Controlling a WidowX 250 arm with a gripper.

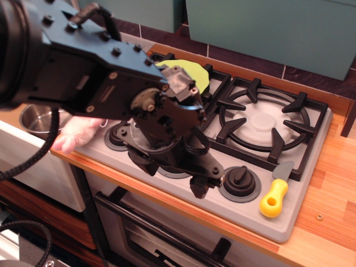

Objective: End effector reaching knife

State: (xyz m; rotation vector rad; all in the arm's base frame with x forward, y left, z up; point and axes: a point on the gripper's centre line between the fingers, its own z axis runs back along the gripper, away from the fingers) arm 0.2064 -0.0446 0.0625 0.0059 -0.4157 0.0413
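Note:
The knife [275, 194] lies on the grey stove front at the right, its chunky yellow handle toward me and its short grey blade pointing back toward the right burner. My end effector [201, 186], a bulky black wrist of bolted plates and cables, hangs over the stove front with its narrow tip just left of the right knob [240, 179]. The tip is about a hand's width left of the knife and apart from it. The tip looks narrow and closed, with nothing in it; I cannot see the fingers clearly.
A lime-green plate [192, 75] sits on the left burner, partly hidden by the arm. The right burner grate [261, 119] is bare. A steel pot [39, 119] and a pink plush toy [75, 135] are at the left. Wooden counter [328, 211] lies right of the stove.

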